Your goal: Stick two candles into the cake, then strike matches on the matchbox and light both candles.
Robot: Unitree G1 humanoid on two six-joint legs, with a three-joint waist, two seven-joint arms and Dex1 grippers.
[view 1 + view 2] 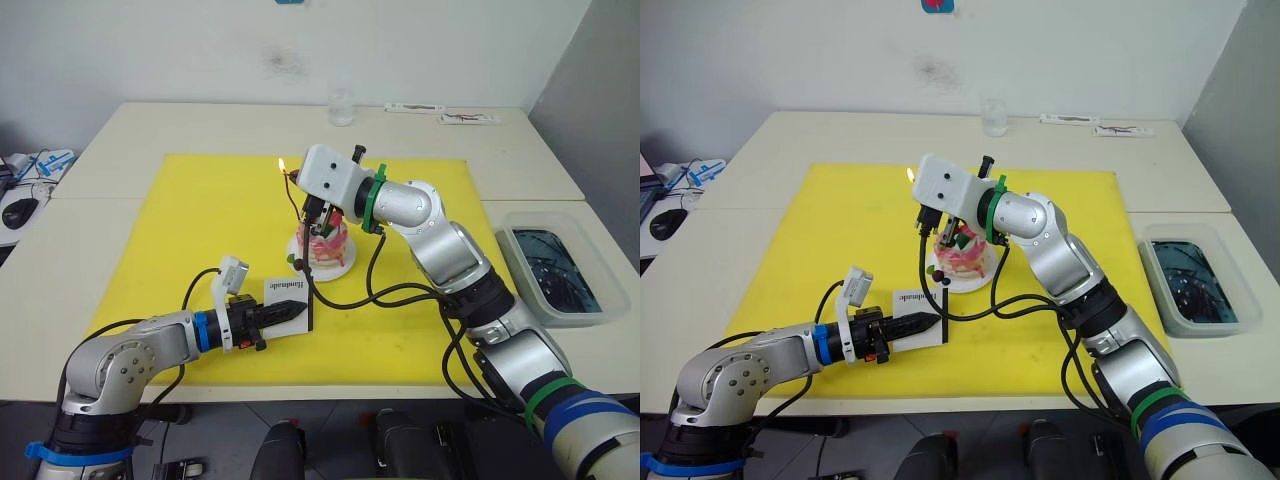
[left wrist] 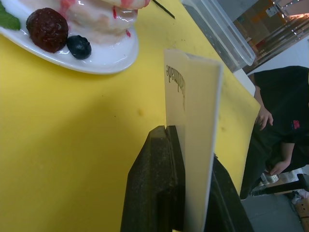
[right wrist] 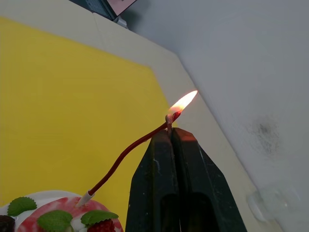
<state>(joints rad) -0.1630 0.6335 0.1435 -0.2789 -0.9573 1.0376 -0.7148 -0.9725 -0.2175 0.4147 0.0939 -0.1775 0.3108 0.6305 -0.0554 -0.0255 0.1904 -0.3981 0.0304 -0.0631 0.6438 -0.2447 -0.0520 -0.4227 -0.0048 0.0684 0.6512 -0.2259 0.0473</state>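
Burning already is 1 candle [image 3: 130,151] in the cake [image 1: 324,243], the right gripper [image 3: 170,136] clenched beside its flame, seemingly pinching a match, while the left gripper [image 2: 186,181] is grasping the matchbox [image 2: 195,130].

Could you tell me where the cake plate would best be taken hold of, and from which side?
Probably at the plate rim on the robot's right, coming in low and level. That edge shows bare; the matchbox crowds the near-left side, and a lit candle leans over the cake, making a reach from above risky.
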